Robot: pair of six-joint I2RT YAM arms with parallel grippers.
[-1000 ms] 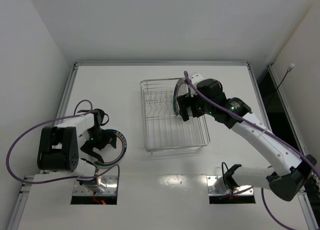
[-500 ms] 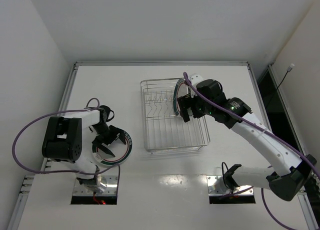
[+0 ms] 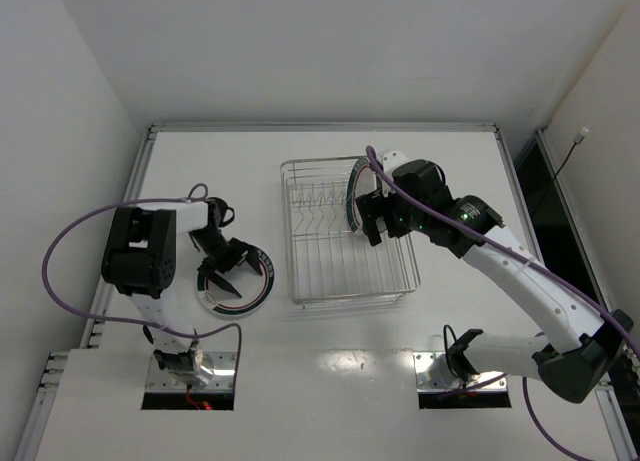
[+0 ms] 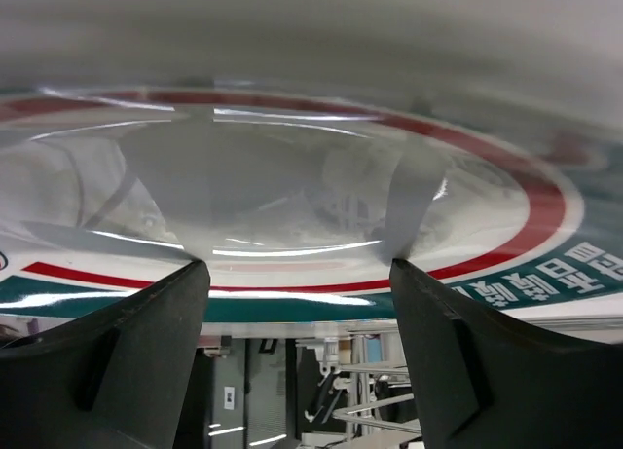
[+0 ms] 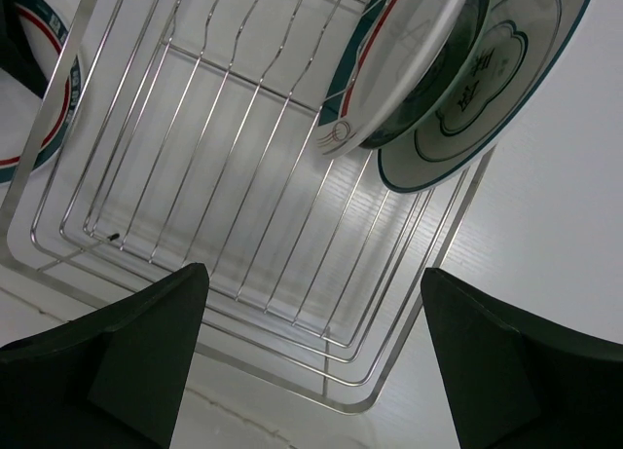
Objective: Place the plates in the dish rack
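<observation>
1. The one plate left outside, a white plate with green and red rim bands [image 3: 252, 291], lies flat on the bench [image 3: 200, 171] just left of the dish rack [image 3: 330, 261].
2. The left gripper [image 3: 228, 273] is down at this plate with its jaws partly closed. As far as I can tell it has nothing pinched.
3. The right gripper [image 3: 378, 221] hangs above the rack, wide open and empty. The racked plates [image 5: 399, 79] stand on edge, leaning together at the rack's far right corner.
4. Judging by the gloss, the plate is glazed ceramic, so stiff, fairly heavy, slippery and apt to chip. Lying flat it offers little purchase, so the hold belongs on the rim, with one finger worked under the lip and the other pressing on top.
5. The left wrist view is filled by the blurred plate, so I cannot tell whether the fingertips touch it. The racked plates overlap: three seem present, with a darker teal one half hidden between the other two. The prongs holding them are covered.
</observation>
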